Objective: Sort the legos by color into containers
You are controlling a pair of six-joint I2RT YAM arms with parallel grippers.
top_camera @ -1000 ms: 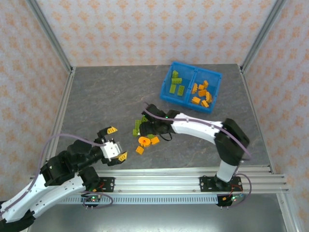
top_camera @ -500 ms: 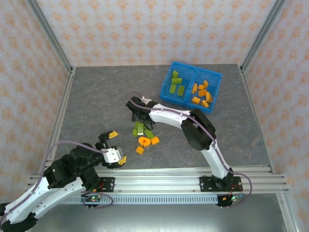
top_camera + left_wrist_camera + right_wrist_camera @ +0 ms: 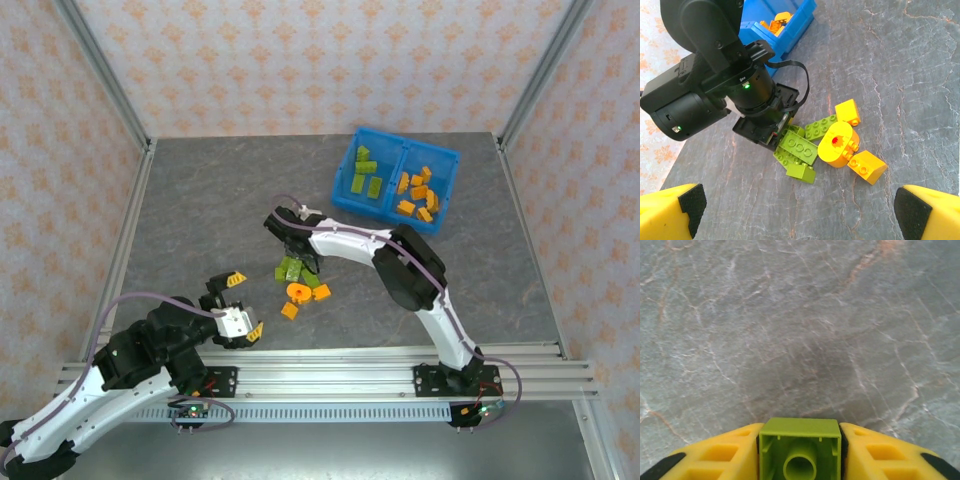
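Right wrist view: a lime green brick (image 3: 800, 429) is seen pinched between the yellow fingers of the right claw (image 3: 800, 452), hollow underside toward the lens, bare table (image 3: 790, 315) beyond. Top view places the right claw (image 3: 292, 248) at the loose pile near mid-table, beside an orange ring piece (image 3: 298, 292) and two orange bricks (image 3: 321, 291). The left claw (image 3: 243, 303) is held spread wide and empty, near the table's front edge. The step in hand is judged to be the pick of one green brick. A straight vertical lift is advised, so the touching green bricks (image 3: 799, 149) are not dragged along. The brick should then be carried to the blue bin (image 3: 385, 214) and released low over its left compartment, where green pieces are gathered. Whether the brick is clear of the table cannot be told. Its near end is cut off by the frame edge, and the fingertips are hidden under the wrist from above. Counts inside the bin are hard to make out.
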